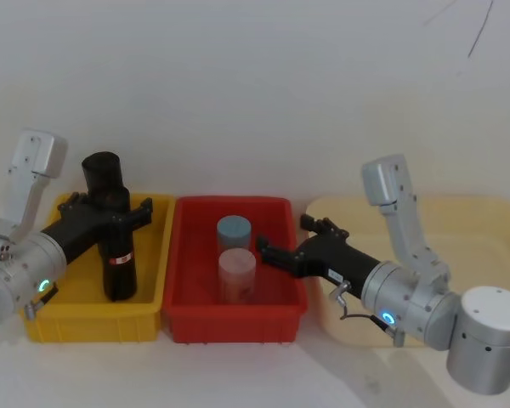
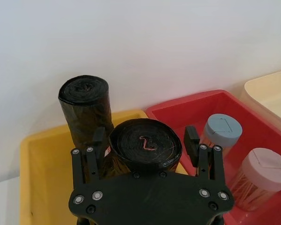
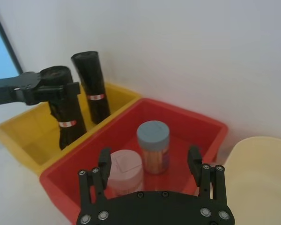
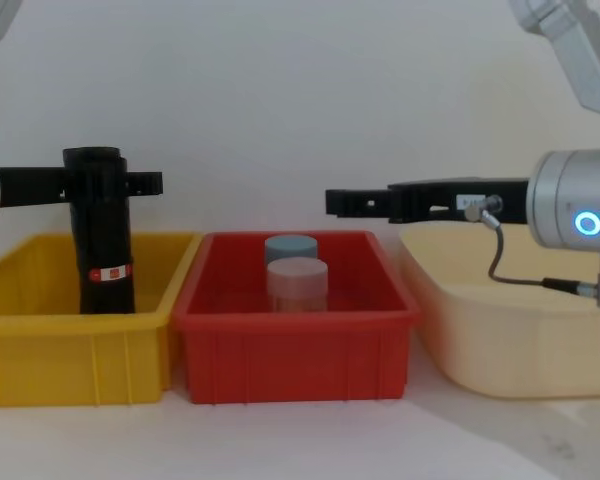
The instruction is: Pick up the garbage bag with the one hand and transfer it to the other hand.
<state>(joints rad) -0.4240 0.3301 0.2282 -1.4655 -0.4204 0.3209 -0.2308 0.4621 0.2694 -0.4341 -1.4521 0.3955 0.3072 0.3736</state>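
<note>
A white table by a white wall holds a red bin; left of it, the left gripper is open around a bag; above it, the right gripper is spread.

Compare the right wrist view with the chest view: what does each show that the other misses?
Right wrist only: a second black roll beside the garbage bag in the yellow bin, and the right tool's open fingers. Chest only: the right arm's blue ring and the cream tub's side wall. Both: the left tool open around the garbage bag, plus the blue-lidded jar and pink-lidded jar in the red bin.
</note>
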